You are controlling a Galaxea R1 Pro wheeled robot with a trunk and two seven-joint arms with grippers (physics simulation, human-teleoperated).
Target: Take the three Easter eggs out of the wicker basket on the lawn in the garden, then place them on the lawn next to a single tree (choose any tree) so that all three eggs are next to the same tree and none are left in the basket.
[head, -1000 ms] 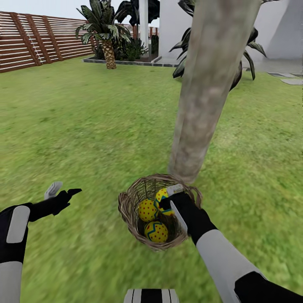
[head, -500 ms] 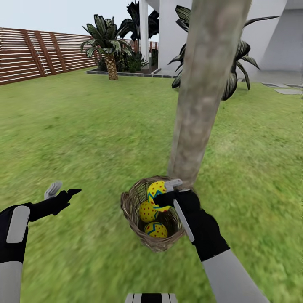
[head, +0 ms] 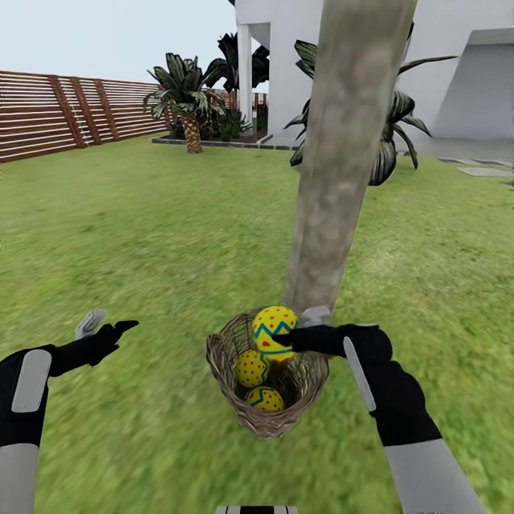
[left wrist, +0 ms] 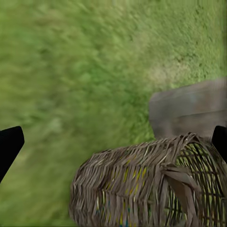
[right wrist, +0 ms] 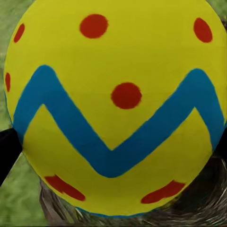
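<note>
The wicker basket [head: 265,417] sits on the lawn [head: 143,235] at the foot of the tree [head: 343,164], whose mottled trunk rises just behind it. Two Easter eggs [head: 252,368] [head: 265,398] lie inside the basket. My right gripper [head: 300,327] is shut on the third egg [head: 274,330], holding it above the basket's rim; up close that egg [right wrist: 113,104] is yellow with a blue zigzag and red dots. My left gripper [head: 107,325] hovers open over the grass to the basket's left, and its camera sees the basket's woven side [left wrist: 142,189] and the trunk base [left wrist: 189,109].
A short palm [head: 187,107] and dark plants stand far back by a wooden slat fence [head: 64,114]. A spiky dark plant [head: 389,135] grows behind the tree, with a white building [head: 457,78] and stepping stones [head: 485,171] beyond. Grass stretches wide to the left and right.
My right gripper has lifted one egg from inside the basket to above its rim. The head view has tilted upward. The left arm has stayed put.
</note>
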